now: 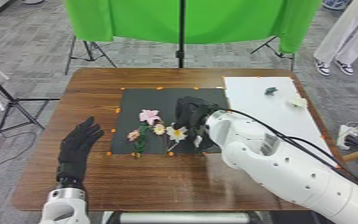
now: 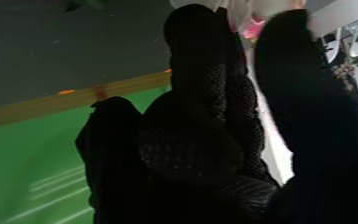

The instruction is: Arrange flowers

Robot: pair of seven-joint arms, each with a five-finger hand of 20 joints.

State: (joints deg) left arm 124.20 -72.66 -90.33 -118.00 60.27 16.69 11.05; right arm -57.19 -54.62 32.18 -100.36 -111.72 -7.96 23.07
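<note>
One white flower (image 1: 176,133), just beside right fingers (image 1: 190,113)

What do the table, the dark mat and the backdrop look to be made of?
Table: likely wood or veneer, satin; brown streaky grain. Mat: matte card or felt, can't tell which; flat, even dark grey. Backdrop: probably cloth; bright green, hanging in soft folds.
</note>
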